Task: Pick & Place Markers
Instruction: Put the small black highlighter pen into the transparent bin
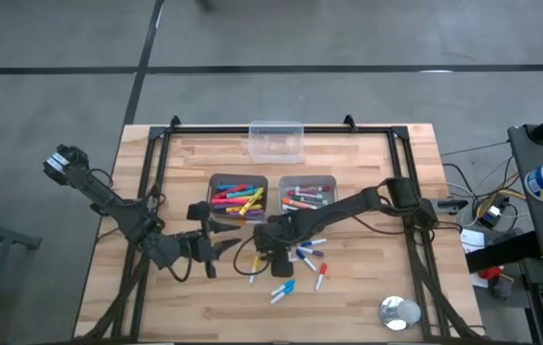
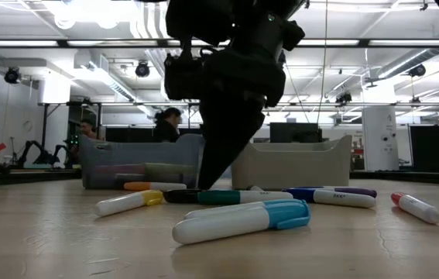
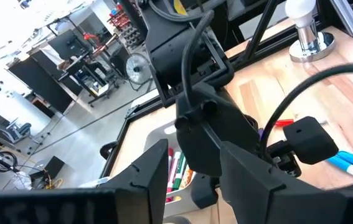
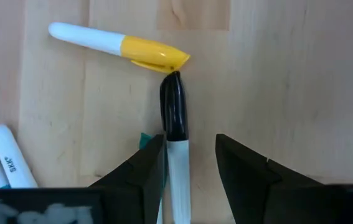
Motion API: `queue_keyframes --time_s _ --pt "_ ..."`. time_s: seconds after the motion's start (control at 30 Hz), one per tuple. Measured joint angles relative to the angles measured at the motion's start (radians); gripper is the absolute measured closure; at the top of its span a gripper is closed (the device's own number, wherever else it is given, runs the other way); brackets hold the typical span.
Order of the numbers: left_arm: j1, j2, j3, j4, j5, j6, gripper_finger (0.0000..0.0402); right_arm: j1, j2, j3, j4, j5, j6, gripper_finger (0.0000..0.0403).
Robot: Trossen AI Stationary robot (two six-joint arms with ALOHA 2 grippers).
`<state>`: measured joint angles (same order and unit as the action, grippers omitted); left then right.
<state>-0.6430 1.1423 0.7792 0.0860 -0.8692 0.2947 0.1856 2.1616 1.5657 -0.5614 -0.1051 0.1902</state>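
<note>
Left gripper point(image 1: 215, 251) hovers over the counter point(image 1: 194, 307) with jaws apart, holding nothing. Right gripper point(image 4: 188, 155) is lowered among loose markers point(image 1: 300, 268), its jaws narrowly straddling a black-capped marker point(image 4: 175, 118) whose tip meets a yellow-capped marker point(image 4: 117, 46). More markers fill two trays point(image 1: 215, 179) beyond.

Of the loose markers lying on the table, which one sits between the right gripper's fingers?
The black-capped white marker: it lies between the right gripper's open fingers, its cap tip meeting the yellow-capped marker. The other loose markers lie outside the fingers.
</note>
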Motion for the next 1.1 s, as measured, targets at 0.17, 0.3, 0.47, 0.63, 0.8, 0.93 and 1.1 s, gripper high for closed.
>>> queue_keyframes --time_s 0.17,0.3,0.47,0.63,0.8,0.93,1.1 --pt "0.001 0.0 0.0 0.0 0.0 0.0 0.026 0.0 0.0 -0.023 0.029 0.0 0.016 0.0262" --pt "0.002 0.0 0.0 0.0 0.0 0.0 0.026 0.003 -0.002 -0.061 0.055 0.031 -0.016 0.0268" --pt "0.003 0.0 0.0 0.0 0.0 0.0 0.026 0.009 -0.006 -0.095 0.095 0.075 -0.03 0.0282" --pt "0.007 0.0 0.0 0.0 0.0 0.0 0.026 0.011 -0.005 -0.086 0.09 0.082 -0.031 0.0327" --pt "0.011 0.0 0.0 0.0 0.0 0.0 0.026 0.01 -0.003 -0.052 0.068 0.079 -0.055 0.0378" --pt "0.013 0.0 0.0 0.0 0.0 0.0 0.026 0.011 -0.005 0.015 -0.008 0.079 -0.083 0.0377" --pt "0.013 0.0 0.0 0.0 0.0 0.0 0.026 0.008 -0.012 0.155 -0.205 0.137 -0.137 0.0371"
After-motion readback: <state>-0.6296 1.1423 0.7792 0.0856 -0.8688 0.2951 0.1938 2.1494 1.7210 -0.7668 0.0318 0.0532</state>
